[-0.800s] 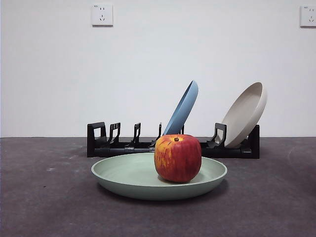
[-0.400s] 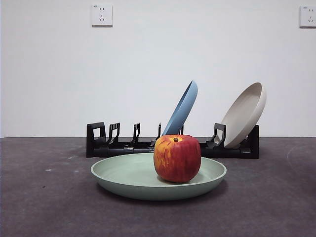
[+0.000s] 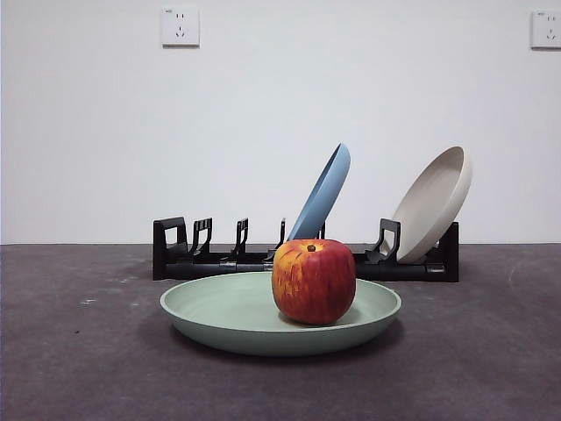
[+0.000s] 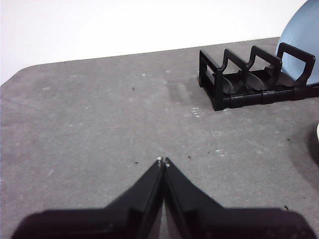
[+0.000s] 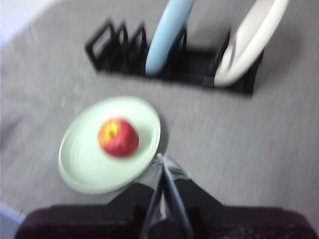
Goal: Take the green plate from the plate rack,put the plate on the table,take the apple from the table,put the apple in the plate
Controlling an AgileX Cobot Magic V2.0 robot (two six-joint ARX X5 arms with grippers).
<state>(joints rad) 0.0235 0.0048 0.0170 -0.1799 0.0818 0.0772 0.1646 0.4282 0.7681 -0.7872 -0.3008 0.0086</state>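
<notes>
Left gripper [image 4: 162,162]: jaws together, empty, low over bare table [image 4: 99,114] beside the plate rack [image 4: 249,79]. Right gripper [image 5: 162,158]: jaws together, empty, raised above the green plate [image 5: 89,169]. Green plate lies flat before the rack. Apple [image 3: 314,281] sits upright in it, stem dimple up. No legible writing.

1. The table [image 3: 79,351] is a dark grey, mottled, flat surface.
2. The green plate [image 3: 219,316] lies flat on it, near the front.
3. The plate rack [image 3: 202,254] stands on the table just behind the green plate, apart from it.
</notes>
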